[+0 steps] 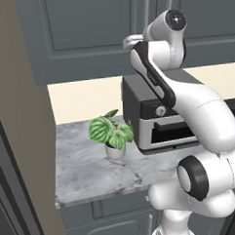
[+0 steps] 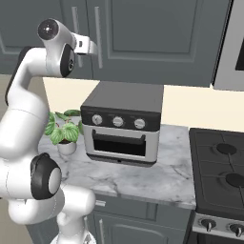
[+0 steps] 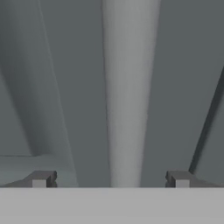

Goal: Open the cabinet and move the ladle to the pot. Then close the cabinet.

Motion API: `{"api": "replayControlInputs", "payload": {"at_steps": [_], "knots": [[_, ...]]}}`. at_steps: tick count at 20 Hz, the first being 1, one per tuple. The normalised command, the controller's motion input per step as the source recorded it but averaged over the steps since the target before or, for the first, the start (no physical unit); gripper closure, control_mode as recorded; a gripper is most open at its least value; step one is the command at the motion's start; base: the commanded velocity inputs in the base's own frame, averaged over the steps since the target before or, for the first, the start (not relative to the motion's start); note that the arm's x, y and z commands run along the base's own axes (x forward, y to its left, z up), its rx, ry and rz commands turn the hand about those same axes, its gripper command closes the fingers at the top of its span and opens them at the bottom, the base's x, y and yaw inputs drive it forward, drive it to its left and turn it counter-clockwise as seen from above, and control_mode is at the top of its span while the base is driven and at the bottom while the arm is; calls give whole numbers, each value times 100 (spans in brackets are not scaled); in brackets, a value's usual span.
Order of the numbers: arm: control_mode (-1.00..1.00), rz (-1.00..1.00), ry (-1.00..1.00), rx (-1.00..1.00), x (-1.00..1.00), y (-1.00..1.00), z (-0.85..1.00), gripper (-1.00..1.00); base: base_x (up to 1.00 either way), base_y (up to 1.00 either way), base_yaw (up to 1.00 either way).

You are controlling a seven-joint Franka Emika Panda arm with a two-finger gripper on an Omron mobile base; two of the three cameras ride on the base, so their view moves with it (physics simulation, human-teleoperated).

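The dark grey wall cabinet (image 1: pixel 85 33) (image 2: pixel 152 38) hangs above the counter with both doors shut. Two silver bar handles run down side by side where the doors meet. My gripper (image 2: pixel 97 51) (image 1: pixel 129 40) is raised to the lower part of the left-hand handle (image 2: pixel 97 24). In the hand view that handle (image 3: pixel 127 96) stands close up between my two fingertips (image 3: pixel 41 179), which are spread wide on either side of it without touching; the gripper (image 3: pixel 110 180) is open. The ladle and the pot are out of view.
A toaster oven (image 2: pixel 121 124) (image 1: pixel 159 122) sits on the marble counter (image 2: pixel 157 176) under the cabinet, with a potted plant (image 1: pixel 112 134) to its left. A gas stove (image 2: pixel 219 176) lies to the right and a tall brown panel (image 1: pixel 17 120) on the left.
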Motion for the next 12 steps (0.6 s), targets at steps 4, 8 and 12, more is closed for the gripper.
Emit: {"api": "replayControlInputs", "payload": {"at_steps": [4, 8, 12], "knots": [[-100, 0, 0, 0, 26, 5, 0, -100, 0, 0, 0], [-100, 0, -1, 0, 17, 20, 0, 100, 0, 0, 0], [-100, 0, -2, 0, 16, 24, 0, 100, 0, 0, 0]]}}
